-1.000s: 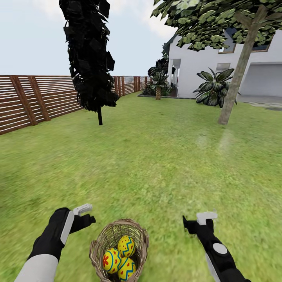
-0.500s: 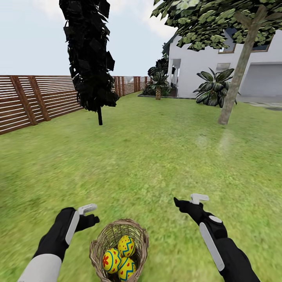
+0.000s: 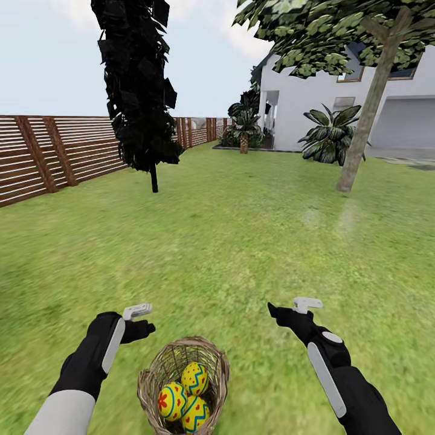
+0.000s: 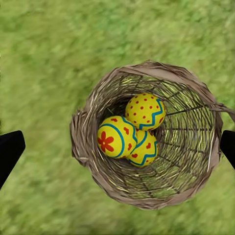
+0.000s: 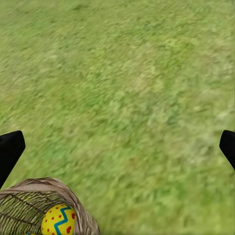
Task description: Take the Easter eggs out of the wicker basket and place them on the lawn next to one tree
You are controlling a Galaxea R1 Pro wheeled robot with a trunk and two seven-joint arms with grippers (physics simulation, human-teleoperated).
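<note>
The wicker basket point(image 3: 158, 368) stands on the lawn point(image 3: 241, 241) just in front of me, holding the three Easter eggs: a dotted one point(image 3: 194, 379), a flowered one point(image 3: 173, 402) and one with hearts point(image 3: 196, 414). My left gripper point(image 3: 142, 320) hovers open beside the basket's far left rim; its wrist view looks straight down into the basket point(image 4: 93, 112) at the eggs point(image 4: 145, 111), with its fingertips point(image 4: 10, 149) wide apart. My right gripper point(image 3: 290, 309) is open above grass to the basket's right; its view catches the rim point(image 5: 49, 188) and one egg point(image 5: 58, 220). The leaning-trunk tree point(image 3: 368, 115) stands far ahead on the right.
A narrow dark ragged tree point(image 3: 139, 90) stands ahead on the left, with a brown slatted fence point(image 3: 60, 151) behind it. The white house point(image 3: 314, 103) and short palms point(image 3: 331, 136) lie at the back right. Open grass stretches between me and both trees.
The left arm has crept forward to the basket's far left rim. The right arm swung forward and inward a second ago, then held still. Basket and eggs unmoved.
</note>
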